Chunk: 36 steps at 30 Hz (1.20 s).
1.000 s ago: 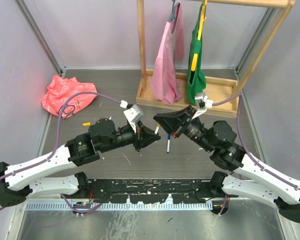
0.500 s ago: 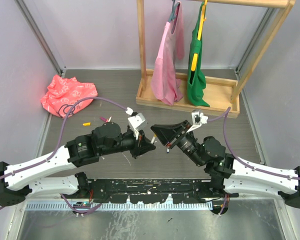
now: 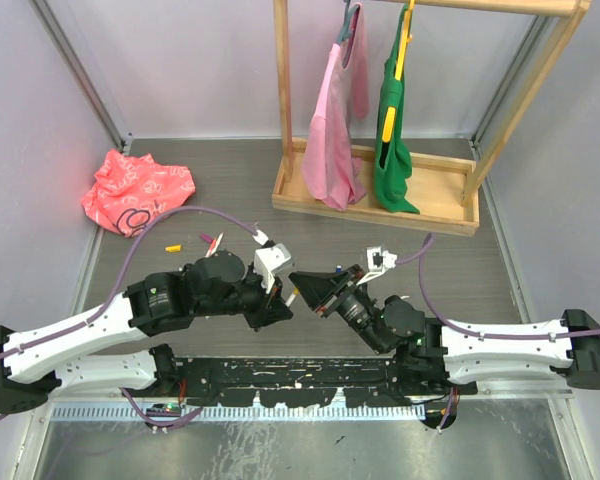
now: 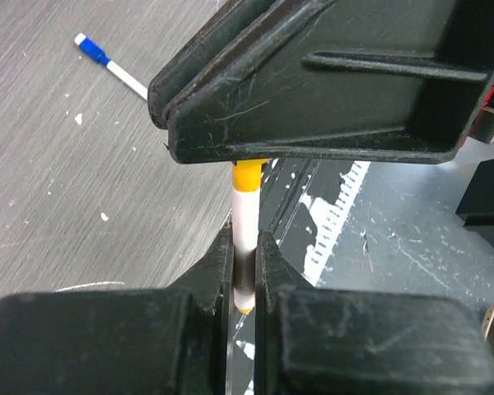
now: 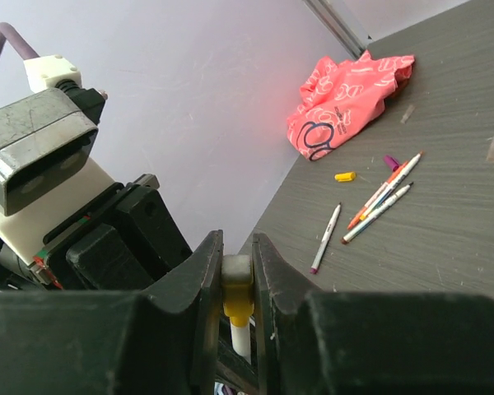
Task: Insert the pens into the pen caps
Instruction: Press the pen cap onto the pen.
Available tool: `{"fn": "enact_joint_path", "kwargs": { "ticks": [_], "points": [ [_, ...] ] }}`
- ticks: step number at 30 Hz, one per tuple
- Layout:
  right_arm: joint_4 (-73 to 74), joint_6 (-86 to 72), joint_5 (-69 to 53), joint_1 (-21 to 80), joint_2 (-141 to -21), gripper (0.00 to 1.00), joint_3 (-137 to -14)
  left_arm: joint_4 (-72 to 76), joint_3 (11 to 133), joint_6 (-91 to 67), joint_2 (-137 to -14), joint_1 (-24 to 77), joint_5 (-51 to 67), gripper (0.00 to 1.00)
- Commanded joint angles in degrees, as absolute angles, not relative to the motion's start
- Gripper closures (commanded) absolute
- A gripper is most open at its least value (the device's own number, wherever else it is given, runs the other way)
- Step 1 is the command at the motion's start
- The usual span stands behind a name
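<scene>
Right gripper (image 5: 237, 247) drew back, cap (image 5: 237, 304) meeting left gripper's (image 4: 244, 244) pen (image 4: 245, 216).

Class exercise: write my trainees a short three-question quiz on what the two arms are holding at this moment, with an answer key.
1. True or false: the left tool hangs open and holds nothing.
2. Multiple choice: what colour is the cap gripped in the right tool? A blue, B yellow, C pink.
3. Fill in the blank: the blue-ended pen is in neither tool; it lies loose on the ____.

Key
1. False: it is shut on the white barrel of the yellow pen.
2. B.
3. table.
</scene>
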<state>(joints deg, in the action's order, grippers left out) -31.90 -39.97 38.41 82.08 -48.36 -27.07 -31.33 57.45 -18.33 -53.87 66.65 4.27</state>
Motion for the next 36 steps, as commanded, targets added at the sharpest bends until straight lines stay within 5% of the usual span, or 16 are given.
{"fn": "enact_joint_path", "kwargs": {
  "ticks": [1, 17, 36],
  "points": [
    [-12.43, -43.53, 22.22, 88.43, -54.13, 1.00, -22.64, 12.47, 67.83, -16.49, -51.05, 64.54, -5.19, 1.00],
    [3.76, -29.15, 35.58, 88.42, -46.73, 0.99, -42.57, 4.32, 66.94, -18.43, -52.93, 64.62, 2.38, 1.00],
    [3.47, -14.64, 36.71, 88.42, -41.88, 0.73, -56.56, 0.75, 64.95, -17.30, -53.11, 64.61, 5.53, 1.00]
  ]
}}
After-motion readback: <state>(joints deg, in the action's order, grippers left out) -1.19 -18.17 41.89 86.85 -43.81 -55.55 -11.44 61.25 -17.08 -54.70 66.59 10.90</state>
